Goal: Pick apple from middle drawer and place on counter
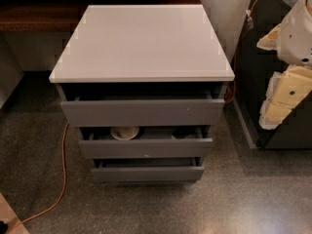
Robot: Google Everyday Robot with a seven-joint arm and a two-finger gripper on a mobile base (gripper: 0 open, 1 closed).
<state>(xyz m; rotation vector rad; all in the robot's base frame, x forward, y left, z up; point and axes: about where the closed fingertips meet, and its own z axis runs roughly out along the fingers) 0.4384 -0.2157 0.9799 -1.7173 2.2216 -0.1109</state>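
Grey middle drawer (pixel 146 147) ajar below counter (pixel 141 43) edge; gripper (pixel 285 94) far right, jaws' state untellable.

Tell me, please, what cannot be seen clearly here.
1. Apple: not visible in the camera view; the top drawer covers most of the middle drawer, where a bowl shows.
2. Dark shape right of the bowl: too shadowed to name.
3. Gripper, at the right edge, away from the drawers: partly cut off by the frame.

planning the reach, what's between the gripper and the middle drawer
Camera view: gripper at far right, middle drawer left of it; between them lie speckled floor and an orange cable.
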